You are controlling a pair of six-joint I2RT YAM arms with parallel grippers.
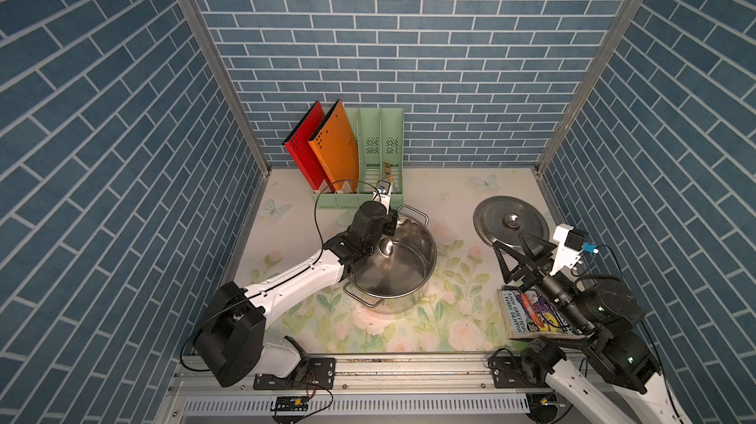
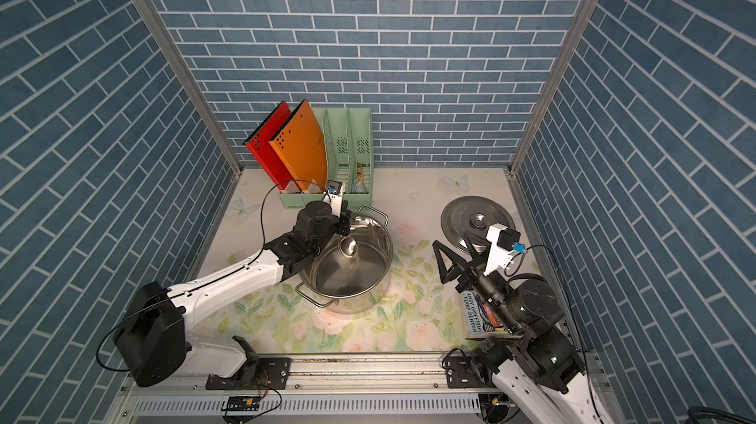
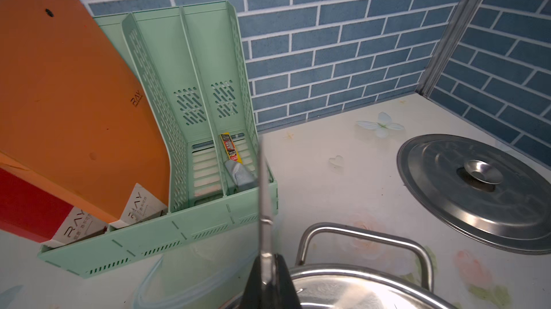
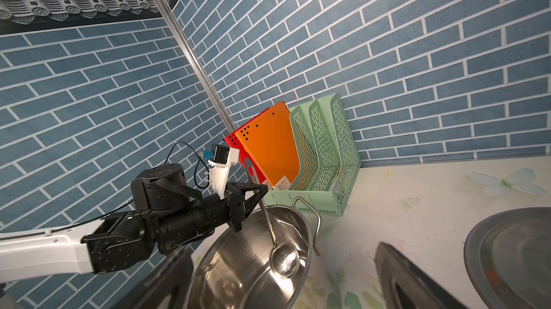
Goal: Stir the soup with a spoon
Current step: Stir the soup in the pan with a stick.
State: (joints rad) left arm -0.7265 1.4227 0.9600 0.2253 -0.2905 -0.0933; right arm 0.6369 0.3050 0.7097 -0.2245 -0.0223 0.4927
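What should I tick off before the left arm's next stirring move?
1. Left hand shut on the spoon, at its handle: ok.
2. Spoon bowl inside the pot: ok.
3. Lid off, lying on the table apart from the pot: ok.
4. Right hand open, clear of the pot: ok.
5. Soup in the pot: bare steel shows, not ok.
6. Spoon bowl touching the pot's floor: cannot tell.

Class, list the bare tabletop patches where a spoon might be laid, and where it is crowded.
Free: the floral strip between the pot and the lid; the back strip from the green rack to the right corner; the front, between pot and book. Crowded: rack, pot and left gripper together; lid, right gripper, book.
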